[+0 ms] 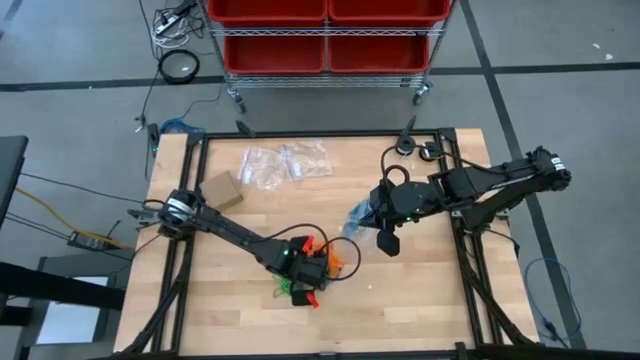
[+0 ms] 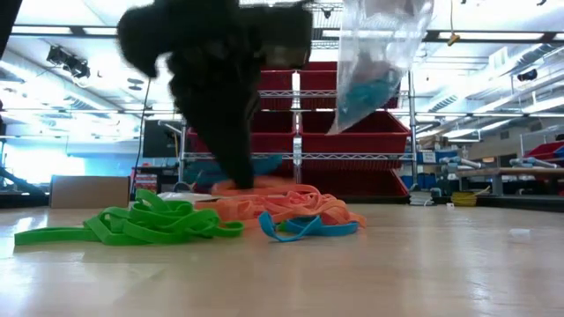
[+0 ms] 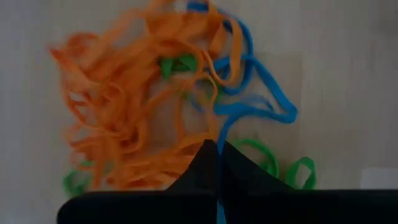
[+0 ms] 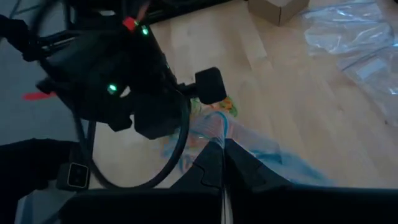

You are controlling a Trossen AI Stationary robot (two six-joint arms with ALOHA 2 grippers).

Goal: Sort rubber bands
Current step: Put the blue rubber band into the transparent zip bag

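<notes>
The left gripper [image 1: 322,250] is down on the pile of rubber bands [image 2: 264,211] near the middle of the table [image 1: 420,300], towards its front edge. Its jaws are clenched; in the left wrist view a blue band [image 3: 249,93] runs down into the seam between the closed fingers [image 3: 199,171], apparently pinched there. Orange bands [image 3: 124,106] make up the largest tangle, with green bands [image 2: 132,224] spread beside them and a few blue ones at the clump's edge.

The right gripper [image 1: 358,215] is raised above the table, to the right of the pile, jaws clenched on the top of a clear bag [image 2: 379,62] that hangs free with blue bands inside. More empty bags [image 1: 285,163] and a small cardboard box [image 1: 222,189] lie near the table's far side. Red bins [image 1: 325,30] on a rack stand beyond the table.
</notes>
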